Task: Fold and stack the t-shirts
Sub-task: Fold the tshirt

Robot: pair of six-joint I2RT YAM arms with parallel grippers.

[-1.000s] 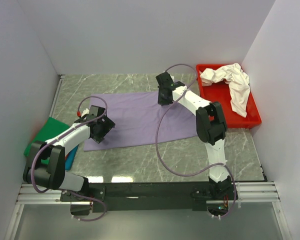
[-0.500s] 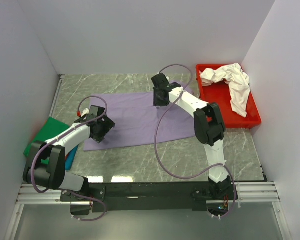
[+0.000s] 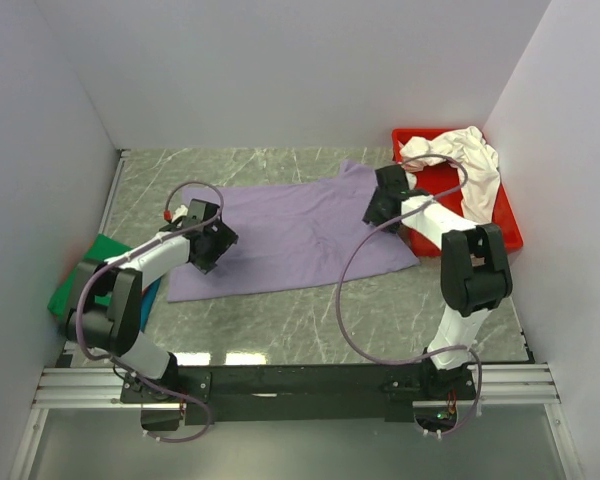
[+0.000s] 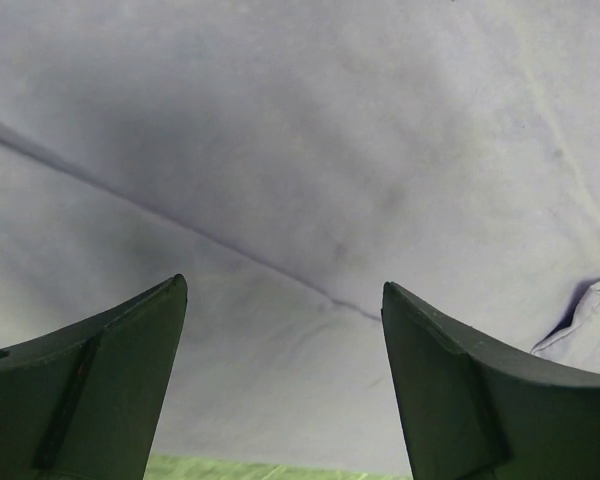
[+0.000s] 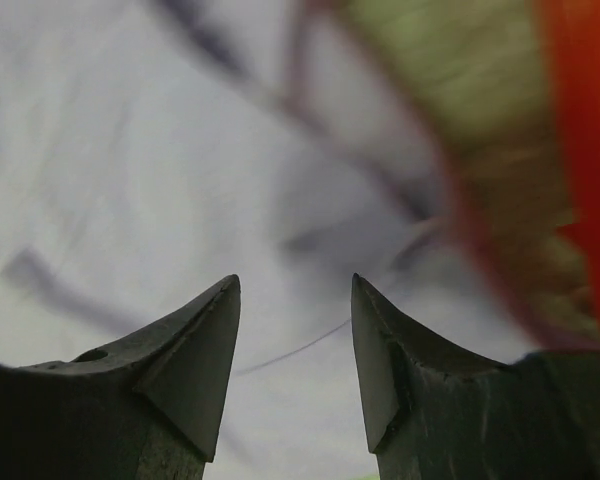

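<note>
My left pincer point(image 4: 282, 288) and right pincer point(image 5: 295, 282) both gape open above the lavender t-shirt point(image 3: 290, 235); the red tray point(image 3: 500, 240), holding a white t-shirt point(image 3: 477, 180), sits just beside the right.

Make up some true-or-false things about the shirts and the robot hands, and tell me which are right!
1. The purple shirt lies spread out on the table. True.
2. The white shirt is folded neatly on the table. False: it lies crumpled in the red tray.
3. The left gripper and the right gripper are both open. True.
4. The green shirt is in the tray. False: it lies at the table's left edge.
</note>
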